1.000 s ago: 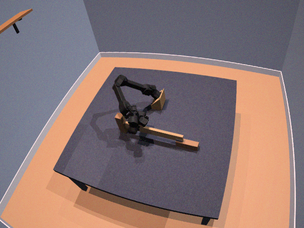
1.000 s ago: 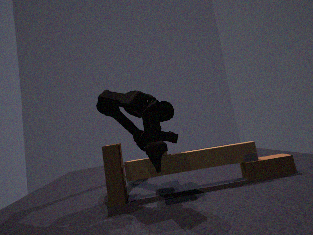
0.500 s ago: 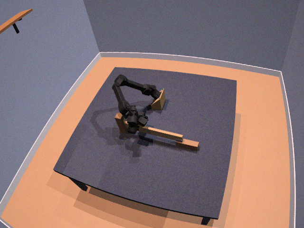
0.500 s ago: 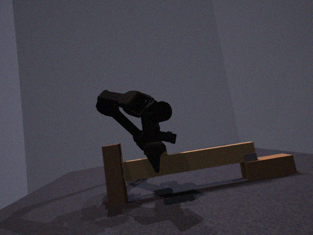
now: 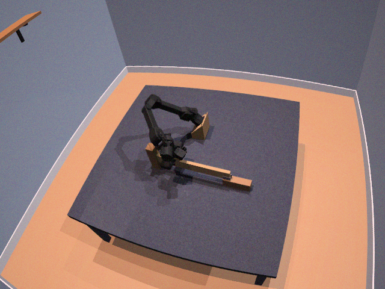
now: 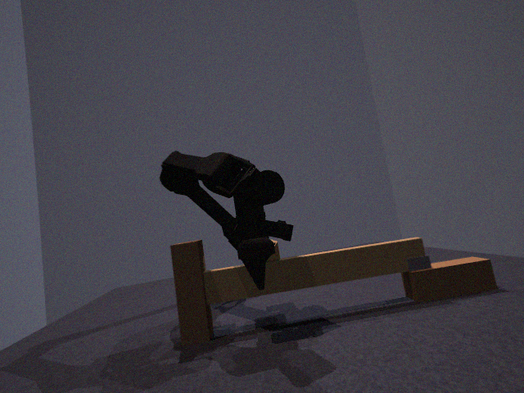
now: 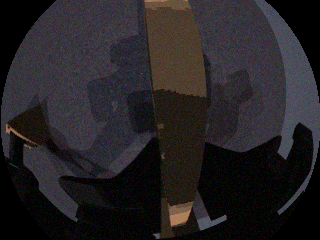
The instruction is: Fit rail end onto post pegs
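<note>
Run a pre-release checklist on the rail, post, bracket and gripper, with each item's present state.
1. Gripper shut on the rail: ok; the fingers clamp it near the post end.
2. Rail end against the post: ok in the exterior view, no gap shows there.
3. Pegs fully in the holes: cannot tell; the joint hides them.
4. Far end in the bracket on the footboard block: ok.
5. Rail level: cannot tell; it is off the table along its length, but the camera angle hides any tilt.
</note>
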`<state>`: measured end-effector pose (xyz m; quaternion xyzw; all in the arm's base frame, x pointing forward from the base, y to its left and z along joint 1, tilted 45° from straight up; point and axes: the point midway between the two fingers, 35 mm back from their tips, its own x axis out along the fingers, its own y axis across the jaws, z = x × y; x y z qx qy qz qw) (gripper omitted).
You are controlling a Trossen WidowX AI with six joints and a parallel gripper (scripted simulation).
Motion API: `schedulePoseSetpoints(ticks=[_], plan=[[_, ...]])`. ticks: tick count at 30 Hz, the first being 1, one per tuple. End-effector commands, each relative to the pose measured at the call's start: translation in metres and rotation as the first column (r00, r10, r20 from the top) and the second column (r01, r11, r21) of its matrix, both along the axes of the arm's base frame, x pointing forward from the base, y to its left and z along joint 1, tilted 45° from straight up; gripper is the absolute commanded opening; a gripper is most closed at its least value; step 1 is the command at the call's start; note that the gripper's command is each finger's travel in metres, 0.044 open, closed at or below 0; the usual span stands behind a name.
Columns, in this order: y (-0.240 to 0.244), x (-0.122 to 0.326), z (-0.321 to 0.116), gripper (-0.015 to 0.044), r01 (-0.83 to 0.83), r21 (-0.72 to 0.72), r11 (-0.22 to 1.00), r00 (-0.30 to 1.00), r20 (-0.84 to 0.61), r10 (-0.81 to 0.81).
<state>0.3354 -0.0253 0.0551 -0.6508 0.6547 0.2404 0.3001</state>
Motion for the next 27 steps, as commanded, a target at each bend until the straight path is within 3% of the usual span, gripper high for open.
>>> schedulePoseSetpoints(ticks=[1,17,22,27], plan=[[0.0,0.0,0.0,0.0026,0.0,0.0,1.0,1.0,0.0,0.0],[0.0,0.0,0.0,0.044,0.0,0.0,1.0,1.0,0.0,0.0],[0.002,0.0,0.0,0.044,0.0,0.0,1.0,1.0,0.0,0.0],[0.043,0.001,0.0,0.044,-0.007,0.002,1.0,1.0,0.001,0.007]])
